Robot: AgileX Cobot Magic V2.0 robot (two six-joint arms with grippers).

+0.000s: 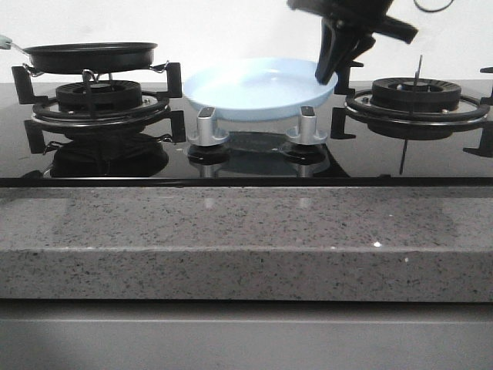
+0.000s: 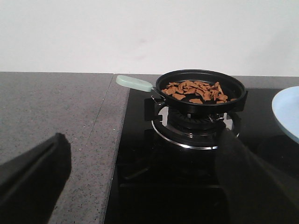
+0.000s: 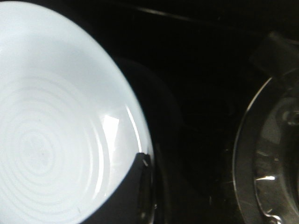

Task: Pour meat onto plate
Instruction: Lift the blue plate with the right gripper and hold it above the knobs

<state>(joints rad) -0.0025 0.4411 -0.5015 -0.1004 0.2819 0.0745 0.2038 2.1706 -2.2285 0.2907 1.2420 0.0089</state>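
Right gripper (image 1: 327, 73) down at the right rim of the plate (image 1: 254, 89), jaws closed on that rim, one finger (image 3: 124, 196) lying over the inside edge. Plate raised above the black glass cooktop (image 1: 246, 166), over two silver knobs (image 1: 208, 127). Left gripper (image 2: 140, 186) low over the counter, jaws spread wide, nothing between them. Ahead of those jaws, well apart: meat (image 2: 196, 91) heaped in a black pan (image 2: 201, 88) on the left burner (image 2: 194, 128), pale handle (image 2: 134, 83) pointing out toward the stone counter (image 2: 56, 107).
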